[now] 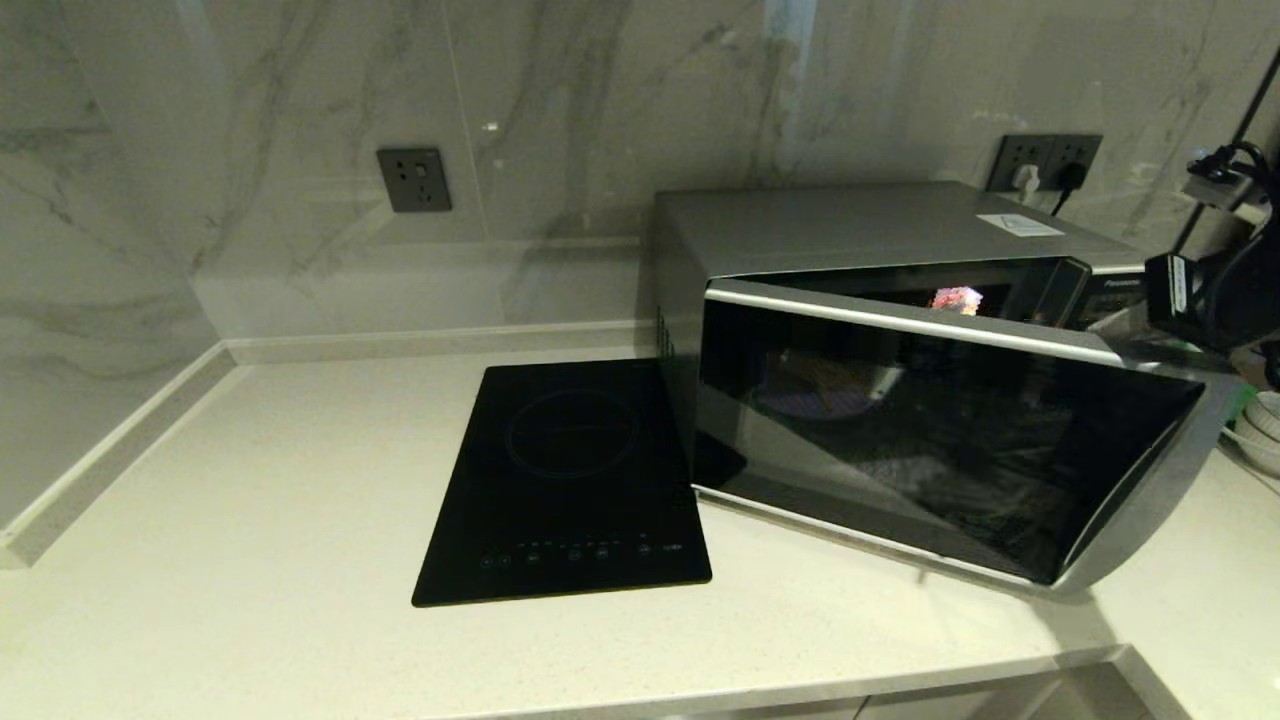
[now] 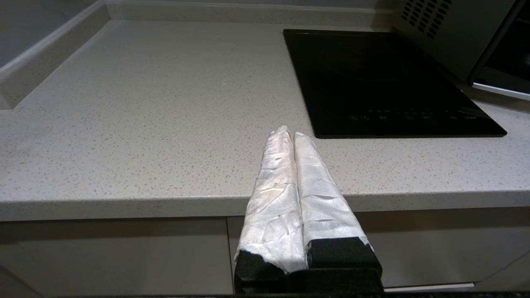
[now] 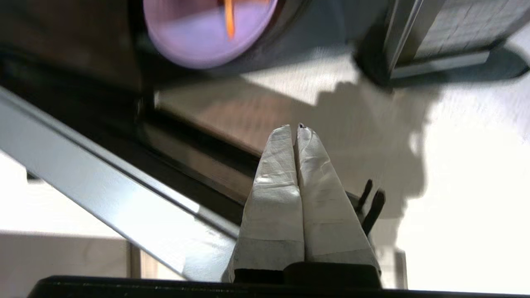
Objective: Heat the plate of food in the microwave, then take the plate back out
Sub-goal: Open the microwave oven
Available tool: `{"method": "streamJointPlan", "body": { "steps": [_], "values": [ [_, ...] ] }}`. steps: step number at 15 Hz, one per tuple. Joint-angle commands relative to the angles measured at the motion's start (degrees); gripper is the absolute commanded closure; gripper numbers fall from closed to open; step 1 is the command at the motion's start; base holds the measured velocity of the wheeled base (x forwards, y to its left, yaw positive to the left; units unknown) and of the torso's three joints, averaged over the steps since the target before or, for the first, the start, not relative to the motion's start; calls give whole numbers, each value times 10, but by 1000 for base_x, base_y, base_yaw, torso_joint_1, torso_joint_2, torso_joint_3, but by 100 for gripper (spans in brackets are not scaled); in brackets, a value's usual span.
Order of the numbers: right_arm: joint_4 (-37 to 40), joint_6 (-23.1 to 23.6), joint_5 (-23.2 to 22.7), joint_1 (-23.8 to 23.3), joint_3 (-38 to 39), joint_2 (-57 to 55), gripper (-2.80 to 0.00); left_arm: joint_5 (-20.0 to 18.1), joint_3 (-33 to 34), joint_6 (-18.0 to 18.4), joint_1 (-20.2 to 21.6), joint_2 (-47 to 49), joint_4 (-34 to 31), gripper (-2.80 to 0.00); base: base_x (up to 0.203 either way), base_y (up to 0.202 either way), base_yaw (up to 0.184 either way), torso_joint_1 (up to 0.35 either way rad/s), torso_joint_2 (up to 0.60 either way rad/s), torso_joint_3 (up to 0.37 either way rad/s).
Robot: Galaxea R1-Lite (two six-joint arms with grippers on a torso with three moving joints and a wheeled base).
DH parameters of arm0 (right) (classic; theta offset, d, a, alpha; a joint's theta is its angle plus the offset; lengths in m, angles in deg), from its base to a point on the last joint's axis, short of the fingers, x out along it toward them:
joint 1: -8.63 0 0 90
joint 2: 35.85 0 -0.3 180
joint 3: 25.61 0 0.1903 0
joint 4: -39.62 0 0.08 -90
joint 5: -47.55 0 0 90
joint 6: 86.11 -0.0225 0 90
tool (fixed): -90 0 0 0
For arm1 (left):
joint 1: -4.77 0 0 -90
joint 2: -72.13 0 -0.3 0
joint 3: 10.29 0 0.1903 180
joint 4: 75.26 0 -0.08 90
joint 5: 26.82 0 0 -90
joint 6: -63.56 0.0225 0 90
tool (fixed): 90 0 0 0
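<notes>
The silver microwave (image 1: 850, 230) stands at the back right of the counter, its dark glass door (image 1: 940, 440) swung partly out. Inside it sits the lilac plate of food (image 3: 207, 37) with an orange stick on it, faintly visible through the glass as the plate (image 1: 812, 402). My right arm (image 1: 1215, 295) reaches in at the door's free end. The right gripper (image 3: 295, 127) is shut and empty, just behind the door's silver edge (image 3: 103, 186), short of the plate. My left gripper (image 2: 290, 132) is shut and empty, parked well above counter height before the counter's front edge.
A flat black induction hob (image 1: 570, 480) lies to the left of the microwave. Stacked pale bowls (image 1: 1262, 430) sit at the far right behind the door's end. Wall sockets (image 1: 413, 179) and a plugged outlet (image 1: 1045, 165) are on the marble backsplash.
</notes>
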Motion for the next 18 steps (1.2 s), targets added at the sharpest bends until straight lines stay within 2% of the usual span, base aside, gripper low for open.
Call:
{"method": "streamJointPlan", "body": {
  "steps": [1,3,5,7,11,15,18],
  "values": [
    [16,8,-1,13,21,40,0,0,0,0,0,0,0,0,0,0,0,0,0,0],
    [18,15,-1,35,37,68,0,0,0,0,0,0,0,0,0,0,0,0,0,0],
    [18,48,3,73,68,98,0,0,0,0,0,0,0,0,0,0,0,0,0,0],
    [28,61,6,117,84,118,0,0,0,0,0,0,0,0,0,0,0,0,0,0],
    [81,63,40,193,102,148,0,0,0,0,0,0,0,0,0,0,0,0,0,0],
    [123,62,41,244,111,178,0,0,0,0,0,0,0,0,0,0,0,0,0,0],
    [163,59,40,325,115,197,0,0,0,0,0,0,0,0,0,0,0,0,0,0]
  ]
}}
